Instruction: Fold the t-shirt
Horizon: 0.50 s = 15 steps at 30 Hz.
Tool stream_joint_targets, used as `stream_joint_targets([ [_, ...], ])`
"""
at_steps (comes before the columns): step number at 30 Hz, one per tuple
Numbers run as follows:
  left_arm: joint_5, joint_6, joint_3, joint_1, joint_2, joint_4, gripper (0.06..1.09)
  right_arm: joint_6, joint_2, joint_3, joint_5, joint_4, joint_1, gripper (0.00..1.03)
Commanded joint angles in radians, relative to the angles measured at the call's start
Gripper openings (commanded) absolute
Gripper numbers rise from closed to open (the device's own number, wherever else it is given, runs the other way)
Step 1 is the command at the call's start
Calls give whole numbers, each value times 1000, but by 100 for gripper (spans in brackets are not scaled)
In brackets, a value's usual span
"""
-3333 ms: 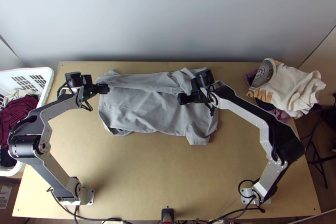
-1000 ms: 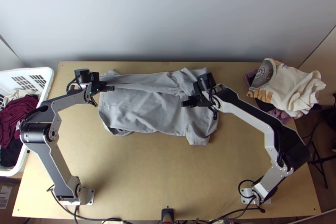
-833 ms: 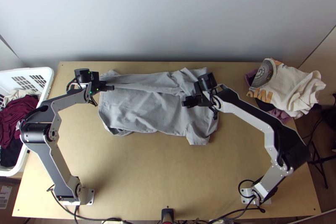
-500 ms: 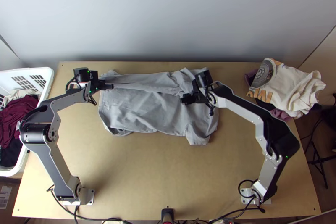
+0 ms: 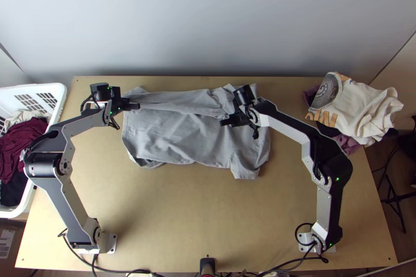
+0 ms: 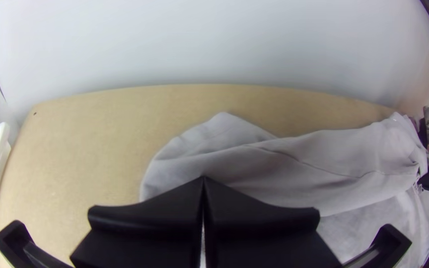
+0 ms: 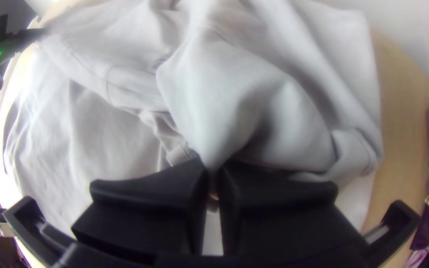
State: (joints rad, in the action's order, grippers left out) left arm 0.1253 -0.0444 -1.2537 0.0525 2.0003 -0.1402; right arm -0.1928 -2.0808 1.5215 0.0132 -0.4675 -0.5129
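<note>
Top view: grey t-shirt (image 5: 179, 139) lies lengthwise across the far half of the table (image 5: 197, 214), wrinkled. A long strip (image 5: 182, 99) along the far side appears turned over onto the body; a sleeve-like flap (image 5: 244, 165) sits at the near right corner. Progress (judged): one long side is roughly folded in. Left to do: the near side, then the crosswise folds; no compact packet formed. Left gripper (image 5: 136, 106) is over the shirt's far left part, its arm bent up along the table's left side. Right gripper (image 5: 222, 122) is over the right half, by the strip's near edge; its arm slants inward from the lower right base.

Left wrist view: the two fingers meet at the tips, over the strip's left end. No cloth can be made out between them; contact with the shirt beneath cannot be told. The strip runs away towards the other arm's gripper, with a seam along it.

Right wrist view: fingers nearly together, a peak of grey cloth drawn to a point at their tips. Read as a pinch on the turned-over layer near the strip's right end. Cloth around the pinch is bunched, so this end probably needs straightening before the next fold.
</note>
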Motion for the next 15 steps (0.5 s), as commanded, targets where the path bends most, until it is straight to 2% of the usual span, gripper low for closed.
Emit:
stream_joint_targets([
  [1, -1, 9, -6, 1, 5, -2, 9, 0, 64, 6, 18, -42, 14, 3],
  [9, -30, 15, -12, -11, 25, -7, 9, 4, 269, -182, 14, -42, 11, 3],
  [15, -36, 28, -16, -25, 18, -7, 9, 15, 314, -307, -12, -43, -10, 3],
])
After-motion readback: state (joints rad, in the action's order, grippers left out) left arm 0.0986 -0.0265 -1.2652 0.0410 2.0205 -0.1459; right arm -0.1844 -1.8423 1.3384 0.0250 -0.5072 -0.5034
